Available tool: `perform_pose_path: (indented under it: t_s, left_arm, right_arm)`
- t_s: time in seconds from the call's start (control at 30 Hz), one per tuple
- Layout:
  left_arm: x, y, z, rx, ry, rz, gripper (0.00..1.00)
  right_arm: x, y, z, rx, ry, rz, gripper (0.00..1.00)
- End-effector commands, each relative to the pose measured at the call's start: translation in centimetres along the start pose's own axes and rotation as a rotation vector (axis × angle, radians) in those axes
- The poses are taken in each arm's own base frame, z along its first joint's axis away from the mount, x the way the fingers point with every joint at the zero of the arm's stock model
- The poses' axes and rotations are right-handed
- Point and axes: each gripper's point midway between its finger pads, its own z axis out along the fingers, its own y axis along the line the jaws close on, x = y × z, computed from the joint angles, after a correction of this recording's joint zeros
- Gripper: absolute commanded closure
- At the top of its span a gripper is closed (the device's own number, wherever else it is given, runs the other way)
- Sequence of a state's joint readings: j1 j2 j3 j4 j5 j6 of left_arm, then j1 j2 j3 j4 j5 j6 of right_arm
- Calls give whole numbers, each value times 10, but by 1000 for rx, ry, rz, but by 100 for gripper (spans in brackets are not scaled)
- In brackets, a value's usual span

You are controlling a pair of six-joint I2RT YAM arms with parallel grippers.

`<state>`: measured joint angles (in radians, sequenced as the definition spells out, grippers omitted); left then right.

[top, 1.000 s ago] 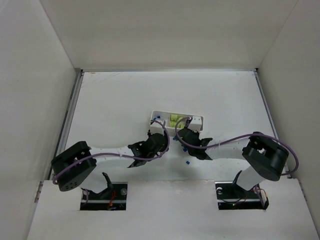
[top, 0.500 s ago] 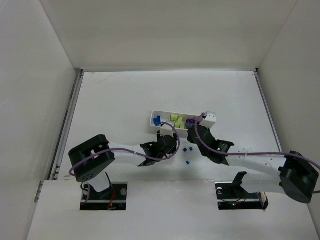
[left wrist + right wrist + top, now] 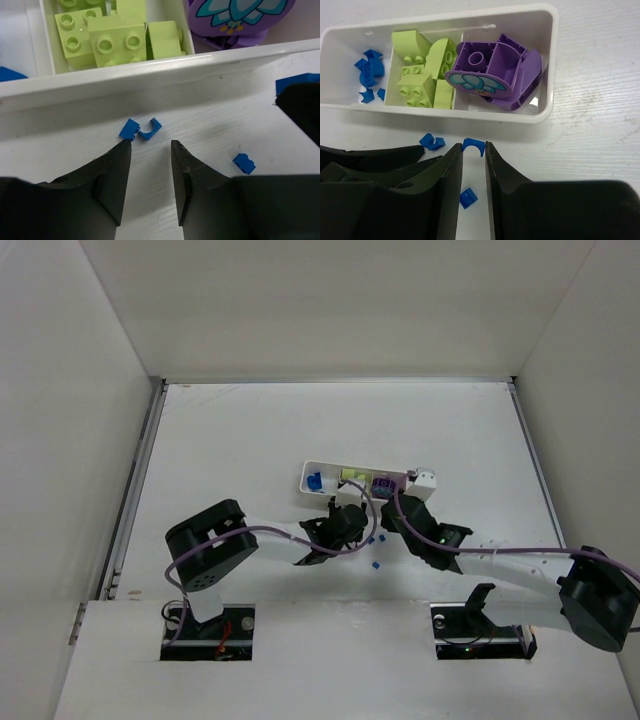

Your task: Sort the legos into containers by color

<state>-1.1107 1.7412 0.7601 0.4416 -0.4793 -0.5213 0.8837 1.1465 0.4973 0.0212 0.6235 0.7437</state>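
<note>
The white three-compartment tray holds blue bits on the left, lime-green blocks in the middle and a purple block on the right. My right gripper is raised at the tray's near wall, with its tips closed on a small blue arch piece. My left gripper is open and empty just in front of the tray wall. Two small blue pieces lie at its left fingertip. In the top view both grippers, the left one and the right one, sit below the tray.
Loose blue cubes lie on the table near the tray: a pair to the left of my right fingers and one further toward the arm bases. White walls enclose the table.
Both arms swung to the right along the tray front. The left gripper now sits below the tray's middle. The right gripper has risen at the tray's near wall.
</note>
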Motion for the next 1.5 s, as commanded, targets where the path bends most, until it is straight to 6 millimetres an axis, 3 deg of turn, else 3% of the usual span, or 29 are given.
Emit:
perform_pose_path:
  t_s: [0.0, 0.3, 0.5, 0.63, 0.77, 0.93, 1.1, 1.3, 1.47]
  left_arm:
    - [-19, -14, 5, 12, -36, 19, 67]
    - [-23, -9, 21, -6, -27, 23, 63]
    - [-22, -15, 20, 7, -23, 34, 75]
    - [-26, -16, 11, 17, -38, 30, 82]
    - [-43, -18, -12, 50, -87, 7, 83]
    - [-68, -1, -46, 71, -174, -74, 84]
    - [-82, 39, -70, 43, -228, -172, 83]
    - [-102, 85, -85, -21, -289, -291, 82]
    - [-116, 106, -86, -38, -314, -338, 82]
  right_arm:
    - [-6, 0, 2, -22, -21, 17, 71]
    - [-8, -3, 2, -33, -29, 22, 71]
    - [-8, -4, 2, -32, -31, 26, 71]
    - [-11, -3, 0, -35, -34, 28, 71]
    - [-24, 5, -4, -52, -52, 34, 71]
    - [-39, 39, -4, -126, -52, 18, 71]
    - [-56, 90, 12, -232, -56, 30, 71]
    - [-54, 144, 49, -294, -17, 22, 71]
    - [-50, 166, 76, -295, 7, 13, 71]
